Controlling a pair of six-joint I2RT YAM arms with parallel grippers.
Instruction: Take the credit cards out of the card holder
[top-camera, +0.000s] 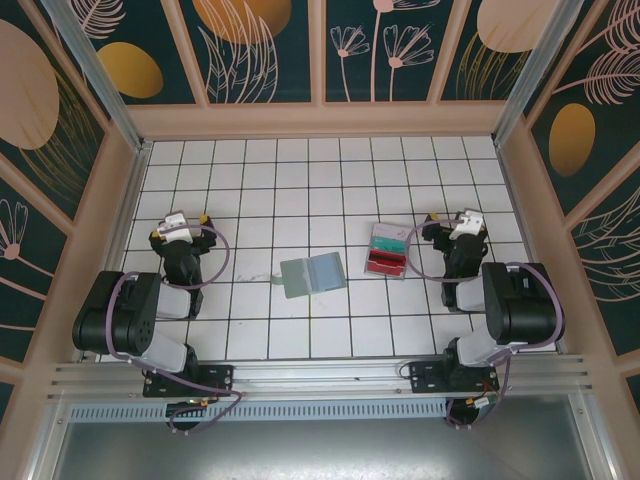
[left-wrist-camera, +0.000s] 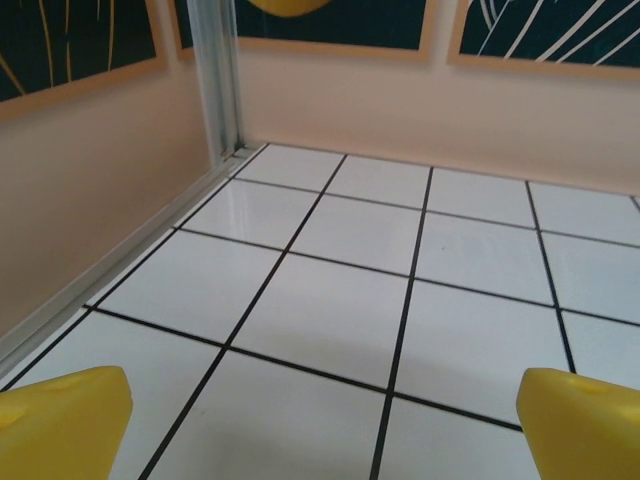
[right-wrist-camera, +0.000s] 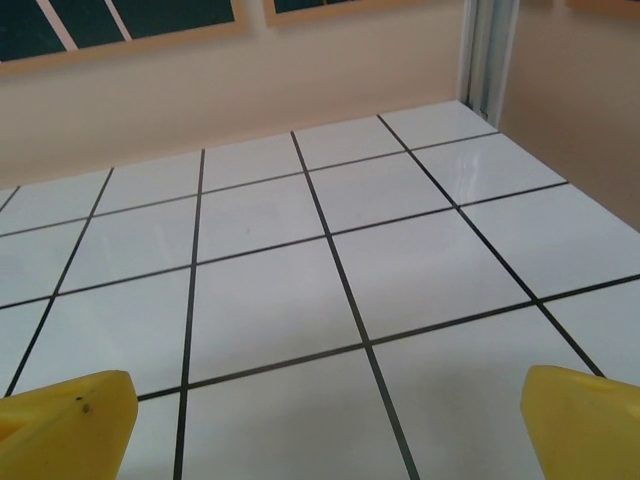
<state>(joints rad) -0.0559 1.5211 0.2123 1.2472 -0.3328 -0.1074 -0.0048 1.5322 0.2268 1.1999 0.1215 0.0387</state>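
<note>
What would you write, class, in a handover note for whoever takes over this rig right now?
Left gripper: open, holding nothing, at the left side of the tiled table.
Right gripper: open, holding nothing, just right of the cards.
Card holder: lies opened flat near the table's middle.
Credit cards: teal and red, in a clear plastic case on the tiles, right of the holder and apart from it.
Done: some cards are out of the holder.
Left: the top view cannot show whether a card remains inside, so check the holder's pockets.

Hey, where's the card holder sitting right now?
In the top view, the card holder lies open near the middle of the tiled table, just left of the credit cards.
</note>
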